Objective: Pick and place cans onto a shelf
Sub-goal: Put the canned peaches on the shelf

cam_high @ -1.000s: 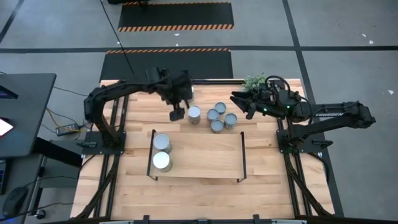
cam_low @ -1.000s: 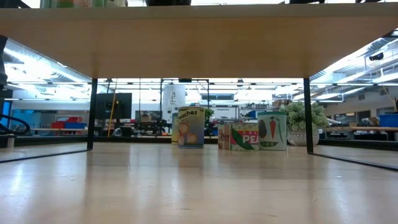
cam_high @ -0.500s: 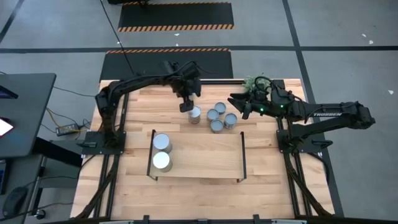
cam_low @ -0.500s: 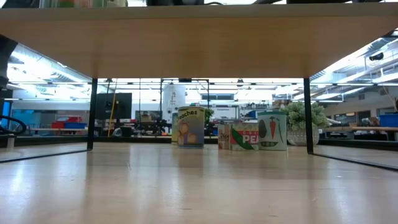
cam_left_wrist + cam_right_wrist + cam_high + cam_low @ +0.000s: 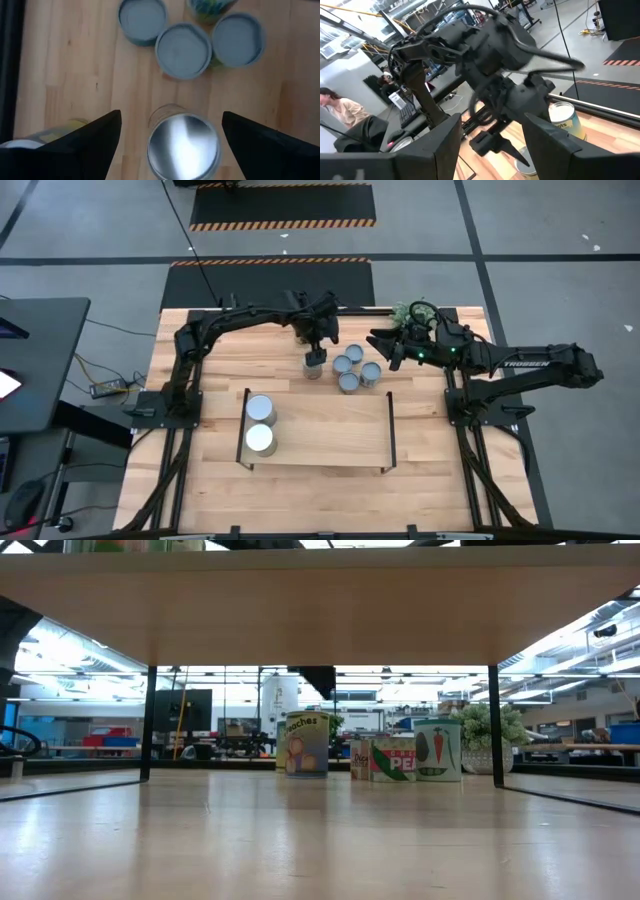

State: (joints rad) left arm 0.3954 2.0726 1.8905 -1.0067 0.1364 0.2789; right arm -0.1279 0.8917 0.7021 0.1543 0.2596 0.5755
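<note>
- Overhead, the left end effector (image 5: 316, 358) hung directly over a pale can (image 5: 183, 145) standing on the tabletop (image 5: 210, 360) beyond the shelf (image 5: 330, 420).
- From the left wrist, its two dark fingers (image 5: 85, 145) were spread wide, one on each side of that can's shiny round top, touching nothing and holding nothing.
- Four bluish-grey cans (image 5: 356, 369) stood in a tight cluster just beside the pale can, on its right-arm side.
- Two more pale cans (image 5: 260, 424) sat on the shelf near its left rail, one just behind the other.
- At tabletop height, the shelf board (image 5: 320, 600) spanned the top of the view, and the labelled cans stood in a row beyond it, a "Peaches" can (image 5: 306, 744) apart from the grouped ones.
- The right end effector (image 5: 387, 350) waited above the tabletop near a small green plant (image 5: 410, 311), just right of the cluster; its fingers (image 5: 440, 145) stood apart and empty.
- From the right wrist, the left arm (image 5: 485, 45) filled the middle, and a person (image 5: 337, 107) showed in the room behind.
</note>
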